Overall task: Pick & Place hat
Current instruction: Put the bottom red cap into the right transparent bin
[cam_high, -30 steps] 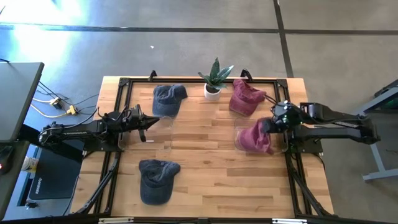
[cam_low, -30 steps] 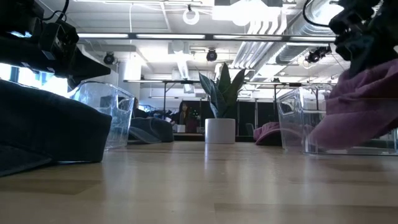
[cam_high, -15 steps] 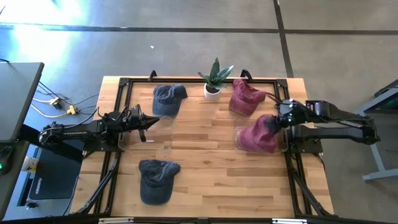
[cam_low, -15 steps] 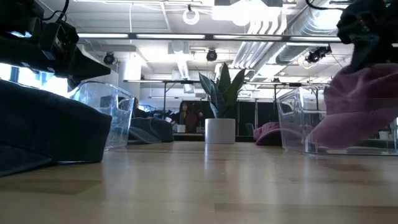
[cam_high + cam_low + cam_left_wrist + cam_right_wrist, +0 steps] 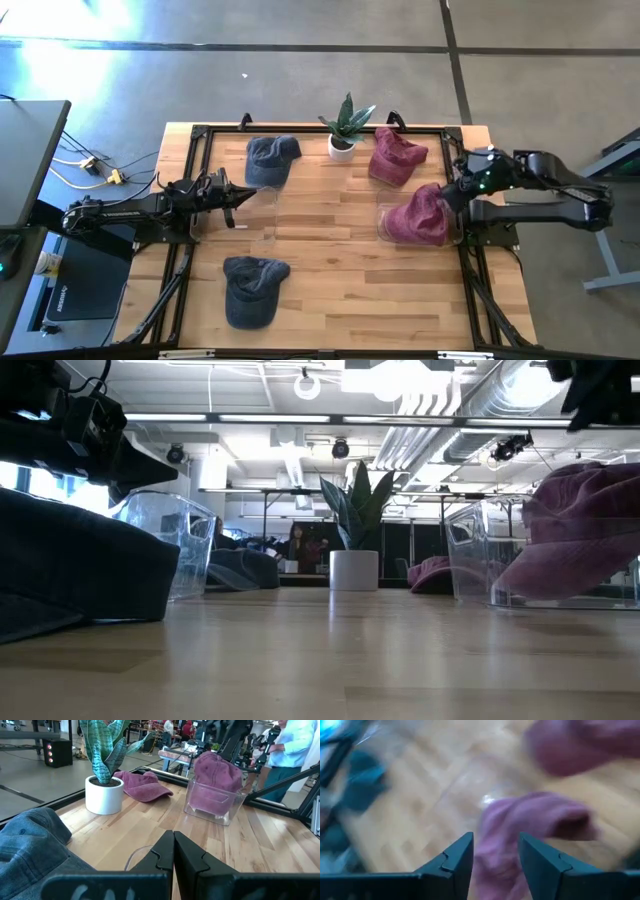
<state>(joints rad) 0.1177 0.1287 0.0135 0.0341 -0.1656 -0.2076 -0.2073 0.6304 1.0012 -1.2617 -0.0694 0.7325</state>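
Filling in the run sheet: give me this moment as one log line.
phase: release | right pincer: open, above maroon hat | hat: in clear bin | left pincer: shut, waiting left side

Maroon hat (image 5: pixel 418 215) in clear bin (image 5: pixel 385 229)

The bench (image 5: pixel 330 260) carries four hats, a plant and two bins. The plant (image 5: pixel 345 128) stands at the far edge, middle. Left of it lies one hat (image 5: pixel 270 160), right of it another (image 5: pixel 395 157). A third hat (image 5: pixel 418 216) sits in the right bin (image 5: pixel 385 228), before that second hat. The left bin (image 5: pixel 250 215) stands opposite, and the fourth hat (image 5: pixel 252 290) lies near the front edge, left of centre.
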